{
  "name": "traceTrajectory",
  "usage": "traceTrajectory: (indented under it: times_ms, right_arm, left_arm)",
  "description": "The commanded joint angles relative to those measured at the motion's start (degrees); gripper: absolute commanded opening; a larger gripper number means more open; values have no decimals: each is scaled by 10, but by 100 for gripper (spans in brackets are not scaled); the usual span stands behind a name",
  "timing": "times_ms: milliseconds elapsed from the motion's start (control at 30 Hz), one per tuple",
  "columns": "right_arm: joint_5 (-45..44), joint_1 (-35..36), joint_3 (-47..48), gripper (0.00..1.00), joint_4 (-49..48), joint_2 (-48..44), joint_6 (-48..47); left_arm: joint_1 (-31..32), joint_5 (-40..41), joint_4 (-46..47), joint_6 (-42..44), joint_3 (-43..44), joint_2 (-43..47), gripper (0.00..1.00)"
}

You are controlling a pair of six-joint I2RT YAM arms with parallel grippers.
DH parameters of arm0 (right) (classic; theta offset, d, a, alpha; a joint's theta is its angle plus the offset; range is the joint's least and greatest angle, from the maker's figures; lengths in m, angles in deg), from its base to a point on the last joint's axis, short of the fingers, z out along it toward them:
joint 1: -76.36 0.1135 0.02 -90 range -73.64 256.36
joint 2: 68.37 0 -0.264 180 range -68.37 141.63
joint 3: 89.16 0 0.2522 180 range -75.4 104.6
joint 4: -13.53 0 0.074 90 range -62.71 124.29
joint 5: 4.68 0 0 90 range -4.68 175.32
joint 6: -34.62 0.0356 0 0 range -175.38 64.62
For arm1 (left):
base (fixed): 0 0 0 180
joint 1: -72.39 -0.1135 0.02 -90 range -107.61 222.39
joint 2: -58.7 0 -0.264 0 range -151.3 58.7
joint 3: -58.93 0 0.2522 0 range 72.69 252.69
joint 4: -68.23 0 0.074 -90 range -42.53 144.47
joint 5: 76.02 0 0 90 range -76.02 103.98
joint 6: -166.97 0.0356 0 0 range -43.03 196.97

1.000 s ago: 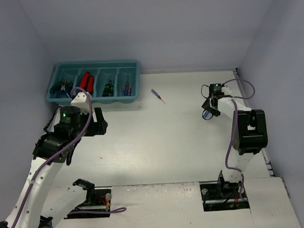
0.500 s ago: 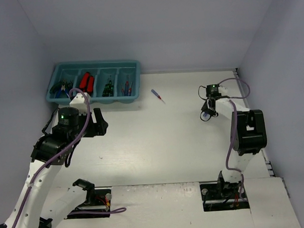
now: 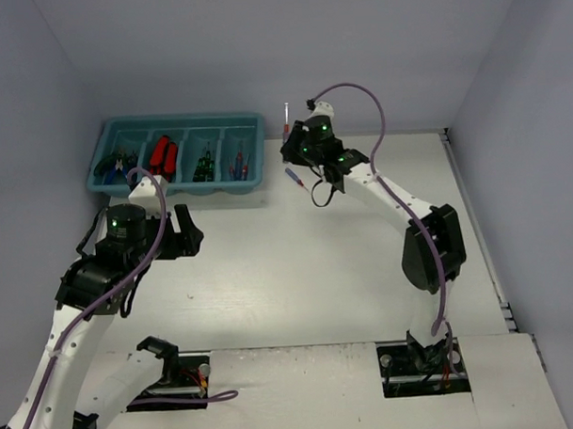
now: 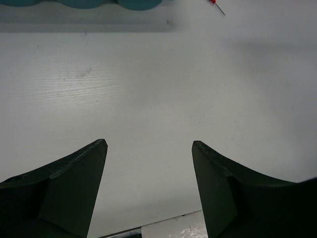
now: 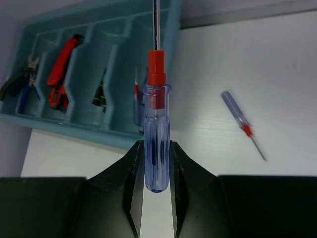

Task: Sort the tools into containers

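My right gripper (image 5: 156, 148) is shut on a clear blue-handled screwdriver (image 5: 156, 124) with a red collar, its shaft pointing away from the wrist. In the top view this gripper (image 3: 290, 145) hovers just right of the teal tray (image 3: 254, 150), the shaft (image 3: 286, 113) sticking up. A second blue screwdriver (image 5: 241, 124) lies on the table beside the tray, also seen as a screwdriver (image 3: 298, 180) under the arm. The compartments hold pliers (image 5: 22, 87), red utility knives (image 5: 62, 69), green tools (image 5: 101, 89) and screwdrivers (image 5: 137, 101). My left gripper (image 4: 148, 146) is open and empty over bare table, near the tray's front (image 3: 188, 229).
The tray's near wall (image 4: 84, 3) runs along the top of the left wrist view, with the loose screwdriver's tip (image 4: 217, 6) beside it. Lilac walls close in the back and both sides. A strip runs down the table's right edge (image 3: 475, 227).
The right arm has swung from the right side of the table to beside the tray, its jaws closed on the blue screwdriver. The left arm has barely moved.
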Motion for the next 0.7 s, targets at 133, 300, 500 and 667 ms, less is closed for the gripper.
traceTrajectory:
  times_ms: [133,300,500,667]
  right_arm:
    - [30,65,173,5,-112,163,23]
    - [53,75,222,11,-163,227,36]
    - [53,78,257,41,-188,265,47]
    - [41,75,258,61,-188,242,7]
  left_arm:
    - [-3,-13,15,-21,-8,30,67]
    - [-3,-23,12,-34,-15,42,67]
    - [-3,-23,8,-34,-20,48,67]
    - [-3,-21,7,-32,-19,48,67]
